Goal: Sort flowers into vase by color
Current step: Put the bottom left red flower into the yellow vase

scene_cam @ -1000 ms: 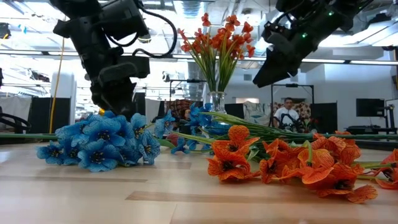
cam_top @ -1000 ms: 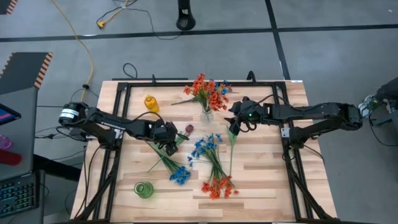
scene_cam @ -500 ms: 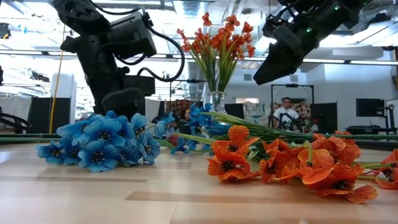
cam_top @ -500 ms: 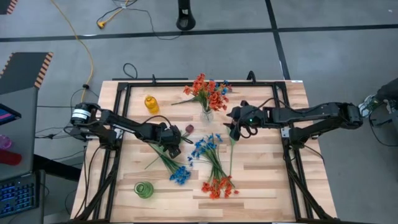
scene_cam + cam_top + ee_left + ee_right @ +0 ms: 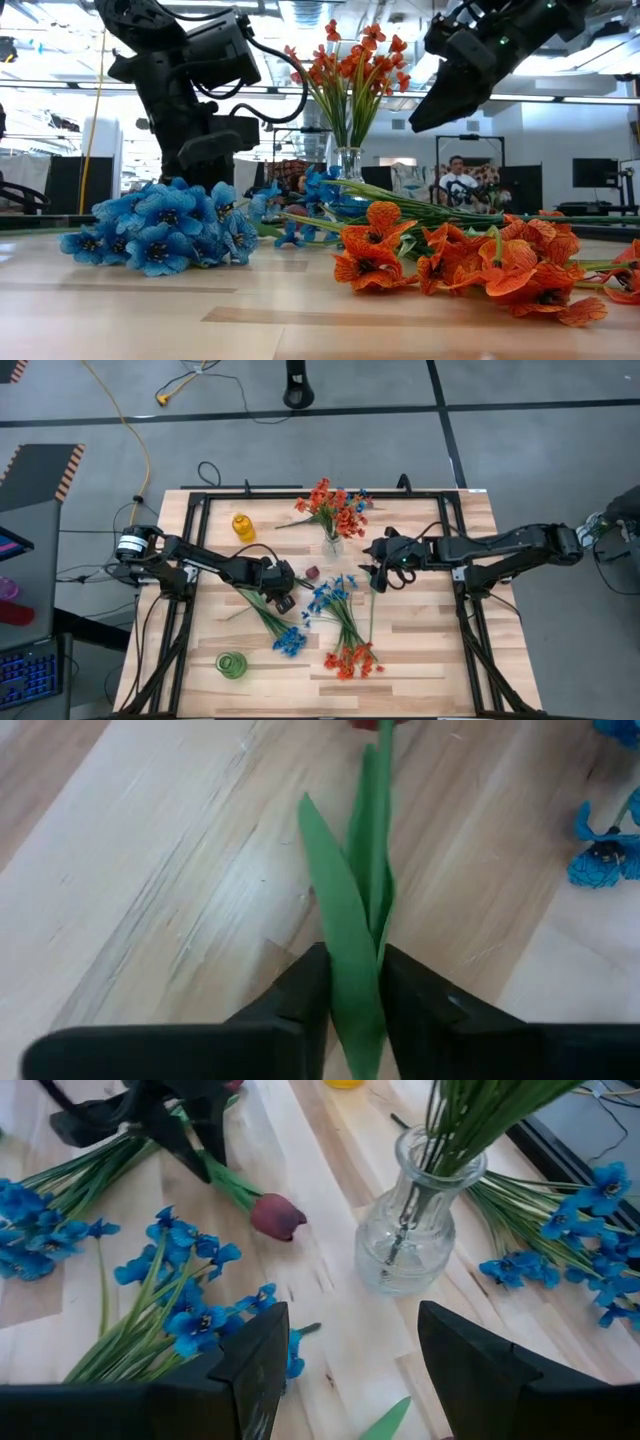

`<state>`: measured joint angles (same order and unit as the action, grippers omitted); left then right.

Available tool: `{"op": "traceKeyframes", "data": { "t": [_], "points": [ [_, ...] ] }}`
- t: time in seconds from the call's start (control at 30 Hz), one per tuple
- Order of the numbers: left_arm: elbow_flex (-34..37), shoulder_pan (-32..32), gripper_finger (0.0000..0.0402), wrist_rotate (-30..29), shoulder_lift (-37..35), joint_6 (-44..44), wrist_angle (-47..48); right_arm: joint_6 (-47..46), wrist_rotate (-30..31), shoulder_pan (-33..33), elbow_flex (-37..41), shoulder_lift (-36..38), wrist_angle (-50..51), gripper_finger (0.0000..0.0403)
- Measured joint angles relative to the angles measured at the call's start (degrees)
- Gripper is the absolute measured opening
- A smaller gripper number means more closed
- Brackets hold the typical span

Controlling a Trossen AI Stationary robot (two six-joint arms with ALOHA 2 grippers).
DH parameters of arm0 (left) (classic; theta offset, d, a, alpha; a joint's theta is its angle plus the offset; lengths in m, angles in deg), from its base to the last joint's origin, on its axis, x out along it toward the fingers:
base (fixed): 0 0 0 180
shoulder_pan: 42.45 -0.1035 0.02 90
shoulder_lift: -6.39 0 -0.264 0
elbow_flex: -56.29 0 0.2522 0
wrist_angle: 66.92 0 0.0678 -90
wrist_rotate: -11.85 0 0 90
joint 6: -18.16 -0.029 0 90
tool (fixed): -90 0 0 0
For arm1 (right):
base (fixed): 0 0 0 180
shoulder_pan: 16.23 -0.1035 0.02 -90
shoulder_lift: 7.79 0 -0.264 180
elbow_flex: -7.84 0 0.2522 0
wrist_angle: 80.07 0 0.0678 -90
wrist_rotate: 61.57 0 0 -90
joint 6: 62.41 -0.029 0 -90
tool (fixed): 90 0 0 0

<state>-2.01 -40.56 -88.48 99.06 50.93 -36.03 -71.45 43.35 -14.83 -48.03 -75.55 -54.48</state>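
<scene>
A dark maroon tulip bud [image 5: 311, 572] [image 5: 277, 1216] on a green stem lies on the wood table left of the clear glass vase [image 5: 332, 543] [image 5: 415, 1230], which holds orange-red flowers [image 5: 335, 508]. My left gripper [image 5: 283, 597] [image 5: 355, 1005] is down on the table, shut on that tulip's green leaves. My right gripper [image 5: 377, 576] [image 5: 350, 1350] hangs open above the table just right of the vase, nothing between its fingers. Blue clusters [image 5: 291, 641] and orange-red clusters [image 5: 351, 658] lie on the table nearer the front edge. My left gripper pinches the tulip's long green leaves [image 5: 352, 970], well back from the bud, between its two fingers [image 5: 305, 995]. The fingers come slanting down from the table's left. The tulip lies along the table, its bud resting on the wood past the fingertips.
A yellow vase [image 5: 243, 526] stands at the far left and a green vase [image 5: 230, 665] near the front left. More blue sprigs [image 5: 330, 595] and long stems lie mid-table between the arms. A black frame [image 5: 200, 500] rims the table. A person sits in the room beyond [image 5: 462, 183].
My left gripper has sunk onto the table and shut on the tulip's leaves, its fingers open a second ago. The tulip has shifted slightly, its bud edging toward the vase. My right gripper has swung a little toward the near edge, still open.
</scene>
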Motion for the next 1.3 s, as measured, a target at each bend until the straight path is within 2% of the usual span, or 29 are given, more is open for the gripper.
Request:
{"op": "traceKeyframes", "data": {
  "t": [0.3,0.5,0.63,0.8,1.0,1.3],
  "points": [
    [0.0,0.0,0.0007,-0.4,0.0,1.1,-0.1,0.0,0.0,-1.5,0.0,0.0,0.0,0.025],
    [0.0,-0.1,0.0007,-0.5,-0.6,1.6,0.2,0.0,0.0,-1.5,0.0,0.0,0.0,0.025],
    [0.0,-0.1,0.0003,-2.1,-3.3,1.4,0.7,-0.1,0.0,-1.5,0.0,0.0,0.0,0.025],
    [-0.1,-0.2,0.0003,-6.3,-10.2,0.8,4.5,-0.1,0.0,-1.4,0.0,0.0,0.0,0.025],
    [-0.1,-0.2,0.0003,-14.1,-21.1,1.0,9.4,-0.1,0.1,-1.4,0.0,0.0,0.0,0.025],
    [-0.1,-1.4,0.0003,-28.7,-37.9,-3.6,8.6,-0.1,0.1,-1.4,0.0,0.0,-0.1,0.025]
  ]
}}
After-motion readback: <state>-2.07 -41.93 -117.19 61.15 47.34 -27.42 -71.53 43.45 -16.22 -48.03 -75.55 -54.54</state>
